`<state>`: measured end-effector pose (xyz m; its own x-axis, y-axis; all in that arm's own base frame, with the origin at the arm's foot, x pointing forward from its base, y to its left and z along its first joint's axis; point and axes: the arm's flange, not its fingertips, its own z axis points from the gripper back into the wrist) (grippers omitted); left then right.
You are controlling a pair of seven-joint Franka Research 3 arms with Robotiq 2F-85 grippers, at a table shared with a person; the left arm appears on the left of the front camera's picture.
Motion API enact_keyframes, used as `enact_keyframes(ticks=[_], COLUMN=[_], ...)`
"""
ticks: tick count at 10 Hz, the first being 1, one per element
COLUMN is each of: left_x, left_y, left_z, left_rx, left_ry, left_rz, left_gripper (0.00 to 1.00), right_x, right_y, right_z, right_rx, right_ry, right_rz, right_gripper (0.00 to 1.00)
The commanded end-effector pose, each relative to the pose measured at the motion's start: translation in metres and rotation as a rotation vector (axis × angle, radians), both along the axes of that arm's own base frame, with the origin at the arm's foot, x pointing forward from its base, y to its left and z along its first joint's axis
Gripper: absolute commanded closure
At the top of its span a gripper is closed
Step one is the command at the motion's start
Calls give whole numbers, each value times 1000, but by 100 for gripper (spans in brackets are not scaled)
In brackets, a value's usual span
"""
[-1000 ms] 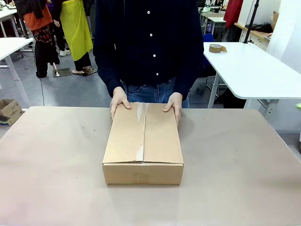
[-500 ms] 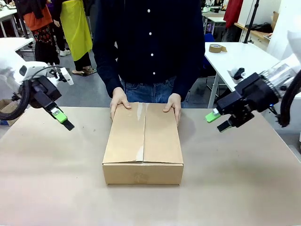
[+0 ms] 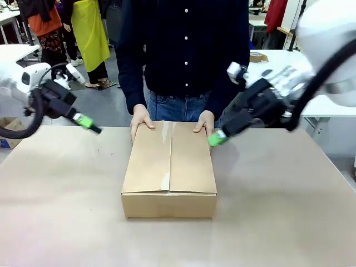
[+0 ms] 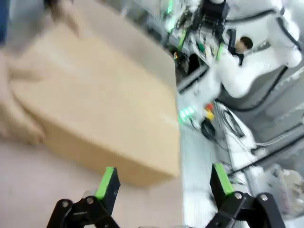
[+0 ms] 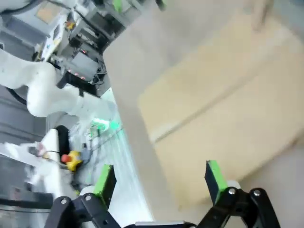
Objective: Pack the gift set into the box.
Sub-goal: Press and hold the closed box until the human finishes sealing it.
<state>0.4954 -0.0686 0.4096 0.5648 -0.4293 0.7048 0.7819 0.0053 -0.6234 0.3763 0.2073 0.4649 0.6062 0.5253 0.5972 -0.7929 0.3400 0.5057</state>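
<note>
At the middle of the tan tabletop (image 3: 67,194) sits the large shallow brown cardboard box (image 3: 169,169), flaps closed, a person's right hand (image 3: 142,118) and left hand (image 3: 204,120) on its far edge. Left tool (image 3: 89,124) hovers well off to its left, spread wide and empty (image 4: 164,178). Right tool (image 3: 217,138) hangs just beside the far right corner, equally wide and empty (image 5: 159,175).

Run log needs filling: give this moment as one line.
box: flaps shut, on table | person's hands: on its far edge | left claw: open, off to box's left | right claw: open, by far right corner
</note>
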Motion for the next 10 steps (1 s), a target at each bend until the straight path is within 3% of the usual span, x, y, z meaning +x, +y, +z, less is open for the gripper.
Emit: enact_keyframes(ticks=[1, 2, 3, 4, 5, 6, 7, 8, 9, 10], left_x=[-14, -18, -24, 0, 0, -7, -8, -4, 3, 9], left_y=[-2, -8, -16, -10, -10, -12, -29, -40, -51, -63], left_z=[-17, -22, -25, -9, -9, -18, -29, -42, -59, -76], left_rx=[-373, -438, -407, -188, -188, -257, -280, -328, -363, -375], left_ry=[-593, -662, -709, -260, -260, -410, -468, -520, -516, -532], left_rz=[-89, -105, -130, 42, 42, 20, 40, 78, 79, 102], left_gripper=[0, 0, 0, 0, 0, 0, 0, 0, 0, 0], right_x=[36, 47, 61, 31, 31, 51, 60, 68, 73, 77], right_y=[4, 6, 1, 14, 14, 8, 4, -9, -16, -12], right_z=[-30, -37, -43, -12, -12, -21, -33, -62, -86, -112], right_rx=[627, 749, 737, 192, 192, 319, 375, 420, 476, 434], right_ry=[-477, -499, -492, -211, -211, -314, -548, -603, -593, -623], right_rz=[463, 438, 331, 52, 52, 69, 125, 171, 209, 241], right_gripper=[0, 0, 0, 0, 0, 0, 0, 0, 0, 0])
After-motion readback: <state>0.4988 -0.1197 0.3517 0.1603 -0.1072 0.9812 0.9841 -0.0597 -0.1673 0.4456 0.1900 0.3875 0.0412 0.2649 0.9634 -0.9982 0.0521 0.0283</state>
